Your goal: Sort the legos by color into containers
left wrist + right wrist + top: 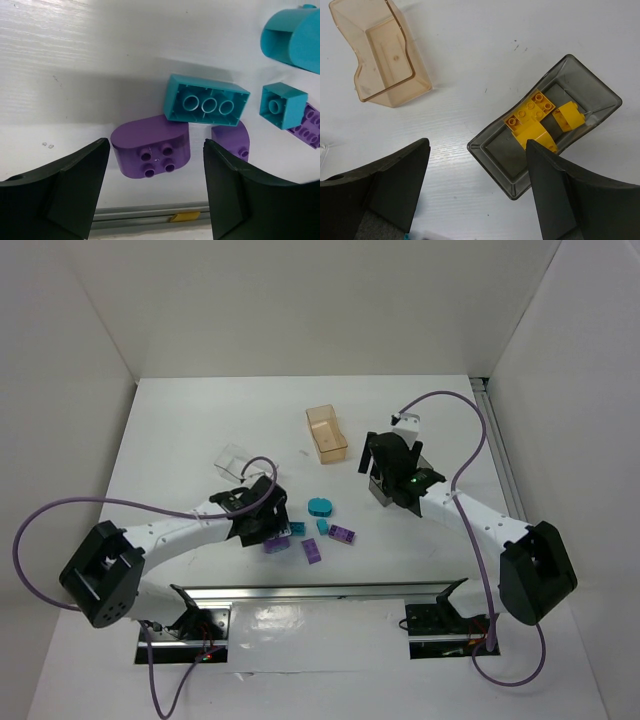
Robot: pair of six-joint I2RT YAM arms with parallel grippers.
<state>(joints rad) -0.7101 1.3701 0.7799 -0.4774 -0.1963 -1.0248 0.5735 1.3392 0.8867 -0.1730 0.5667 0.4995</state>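
Note:
My left gripper (270, 530) is open and empty, low over the loose legos, fingers (60, 190) on either side of a rounded purple brick (150, 149). A teal brick (206, 104) lies upside down behind it, with a second rounded purple brick (231, 141), a small teal brick (282, 105), a rounded teal piece (295, 37) and a flat purple brick (307, 127) to the right. My right gripper (372, 458) is open and empty above the dark grey bin (507, 155), which holds yellow bricks (532, 122). The peach bin (382, 55) is empty.
The clear bin (236, 462) stands behind my left arm. The peach bin (327, 433) sits at the table's middle back. The second rounded purple brick (313, 551) lies near the front metal rail (320, 592). White walls enclose the table.

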